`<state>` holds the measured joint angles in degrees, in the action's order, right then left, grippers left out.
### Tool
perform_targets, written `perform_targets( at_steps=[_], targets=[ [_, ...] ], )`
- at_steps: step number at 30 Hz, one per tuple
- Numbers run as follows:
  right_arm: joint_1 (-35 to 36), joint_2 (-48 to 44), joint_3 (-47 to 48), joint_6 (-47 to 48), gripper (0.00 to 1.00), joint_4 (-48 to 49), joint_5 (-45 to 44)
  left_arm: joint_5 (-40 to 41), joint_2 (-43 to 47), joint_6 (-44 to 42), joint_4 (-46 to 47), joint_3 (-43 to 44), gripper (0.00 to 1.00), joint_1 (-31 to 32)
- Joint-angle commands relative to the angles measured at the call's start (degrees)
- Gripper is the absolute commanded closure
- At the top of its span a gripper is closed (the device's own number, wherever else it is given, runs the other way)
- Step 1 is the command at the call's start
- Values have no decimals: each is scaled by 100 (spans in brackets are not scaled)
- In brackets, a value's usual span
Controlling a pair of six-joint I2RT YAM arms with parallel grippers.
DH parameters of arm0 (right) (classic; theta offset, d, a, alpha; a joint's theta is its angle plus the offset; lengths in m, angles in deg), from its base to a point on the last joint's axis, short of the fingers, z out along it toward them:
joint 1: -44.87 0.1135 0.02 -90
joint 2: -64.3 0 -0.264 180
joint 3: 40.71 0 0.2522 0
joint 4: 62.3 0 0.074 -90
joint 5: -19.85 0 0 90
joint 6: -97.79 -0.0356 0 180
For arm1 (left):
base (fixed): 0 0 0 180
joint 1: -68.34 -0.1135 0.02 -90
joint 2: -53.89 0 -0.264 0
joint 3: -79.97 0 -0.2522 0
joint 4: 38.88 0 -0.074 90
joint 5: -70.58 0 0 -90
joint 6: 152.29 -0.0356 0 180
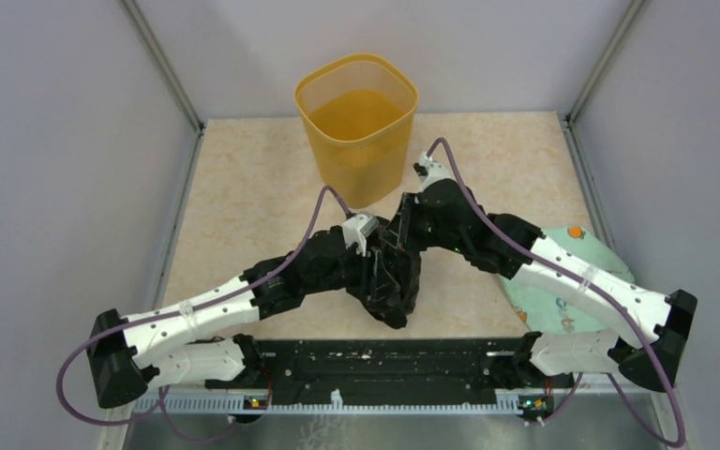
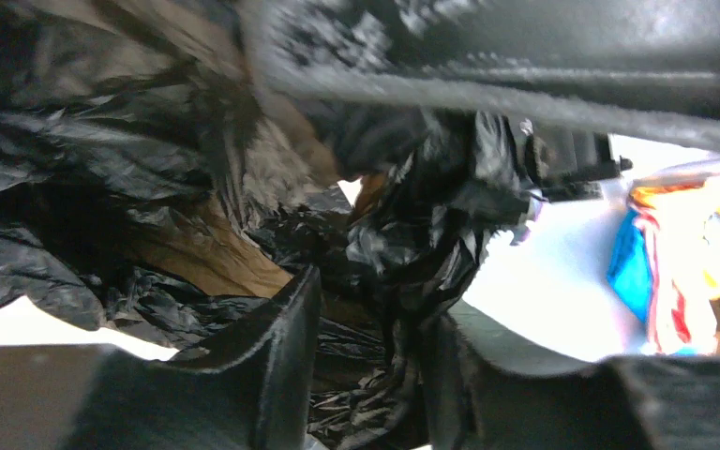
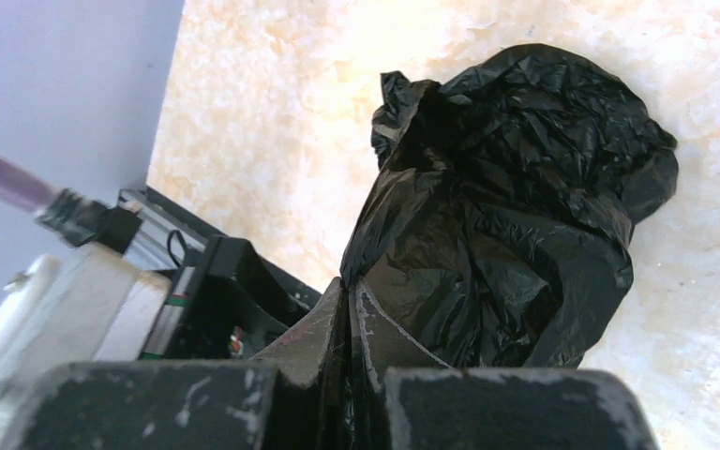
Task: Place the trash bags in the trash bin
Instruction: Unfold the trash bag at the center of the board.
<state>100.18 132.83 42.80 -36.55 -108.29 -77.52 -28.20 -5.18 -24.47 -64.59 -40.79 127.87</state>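
Right end effector (image 3: 352, 319) clamps trash bags (image 3: 516, 216) — left end effector (image 2: 375, 366) closing on them

Crumpled black bag (image 3: 516, 206), upright yellow bin (image 1: 357, 174)

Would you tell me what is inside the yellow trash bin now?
Only the trash bin's own yellow floor and walls show; no bag is inside. The black trash bag is outside it. Its floor's near edge is hidden behind the front wall.

Beige table (image 1: 244, 187): yellow trash bin (image 1: 356, 127) far middle, green cloth (image 1: 592, 251) near right, black trash bag (image 1: 392, 292) at centre
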Motion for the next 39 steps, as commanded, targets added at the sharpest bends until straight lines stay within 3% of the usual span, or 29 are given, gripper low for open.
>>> perform_targets(
  at_steps=[1, 3, 5, 9, 13, 18, 26, 33, 39],
  targets=[
    [-24, -122, 151, -36, 74, 141, -129, 1069, 137, 248, 136, 82, 66, 17],
    [-20, -229, 165, 129, 52, 11, -205, 1466, 309, 272, -29, 42, 88, 15],
    [-20, -442, 93, 286, 30, 2, -264, 1786, 503, 252, -186, 1, 97, -6],
    [-20, -917, -94, 633, 17, 105, -193, 1633, 711, 257, -441, 16, 100, -274],
    [8, -1178, -322, 773, 15, 387, 222, 843, 529, 333, 2, 40, 100, -328],
    [33, -1331, -600, 386, 17, 336, 58, -32, -261, 248, 370, 319, 90, -294],
    [34, -1290, -1127, -529, 31, 14, -259, -85, -723, 251, 790, 311, 87, -181],
    [38, -1339, -1527, -888, 30, 439, -526, -170, -863, 232, 1114, 142, 85, -95],
    [34, -742, -1326, -724, 30, 572, -525, -191, -922, 168, 1151, 136, 81, -87]
  ],
)
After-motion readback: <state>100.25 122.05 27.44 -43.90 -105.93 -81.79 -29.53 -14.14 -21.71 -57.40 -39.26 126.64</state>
